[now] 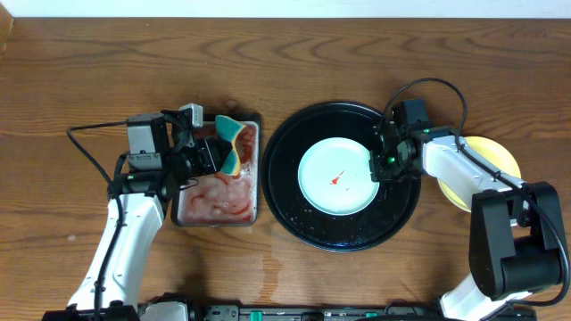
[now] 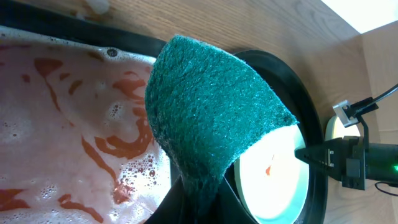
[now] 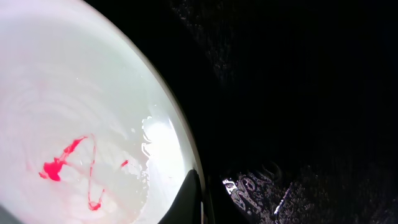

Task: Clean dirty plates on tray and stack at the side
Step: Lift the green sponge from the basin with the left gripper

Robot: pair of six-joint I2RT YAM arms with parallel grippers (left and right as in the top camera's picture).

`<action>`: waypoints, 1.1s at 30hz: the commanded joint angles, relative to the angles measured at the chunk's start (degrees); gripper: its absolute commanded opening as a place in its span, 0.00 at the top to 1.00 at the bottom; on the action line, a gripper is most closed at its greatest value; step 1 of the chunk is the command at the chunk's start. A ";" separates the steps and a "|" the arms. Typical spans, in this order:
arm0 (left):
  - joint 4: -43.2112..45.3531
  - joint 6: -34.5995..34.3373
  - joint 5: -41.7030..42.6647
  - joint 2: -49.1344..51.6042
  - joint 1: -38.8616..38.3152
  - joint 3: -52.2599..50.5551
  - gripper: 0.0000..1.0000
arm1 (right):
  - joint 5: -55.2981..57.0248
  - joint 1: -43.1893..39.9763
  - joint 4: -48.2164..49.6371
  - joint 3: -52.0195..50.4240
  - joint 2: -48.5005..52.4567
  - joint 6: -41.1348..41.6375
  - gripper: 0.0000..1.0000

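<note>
One pale aqua plate (image 1: 337, 189) with a small red smear lies in the middle of the black tray (image 1: 294, 207). My right gripper (image 1: 378, 166) is shut on the plate's right rim; in the right wrist view one dark finger (image 3: 202, 194) lies over the rim of the plate (image 3: 74, 93), against the wet tray (image 3: 298, 93). My left gripper (image 1: 223, 153) is shut on a green and yellow sponge (image 1: 232, 134) above the sponge tray (image 1: 214, 203). In the left wrist view the sponge (image 2: 211, 106) rises from the jaws (image 2: 199, 194), with the plate (image 2: 280, 183) behind. A yellow plate (image 1: 500, 153) lies right of the tray, partly under my right arm.
The sponge tray (image 2: 62, 124) holds foamy red-stained water. Cables run from both arms across the wooden table. The second aqua plate does not show.
</note>
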 commanded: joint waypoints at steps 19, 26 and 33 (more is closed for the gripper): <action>-0.15 1.20 -9.18 0.00 -2.03 -0.24 0.93 | 0.81 0.61 0.35 -1.14 0.20 -1.44 0.99; -1.49 1.20 -28.48 0.00 -10.67 -0.24 0.92 | 0.81 0.61 0.35 -1.14 0.20 -1.44 0.99; -2.25 1.18 -38.73 0.00 -16.00 -0.24 0.93 | 0.81 0.61 0.35 -1.14 0.20 -1.44 0.99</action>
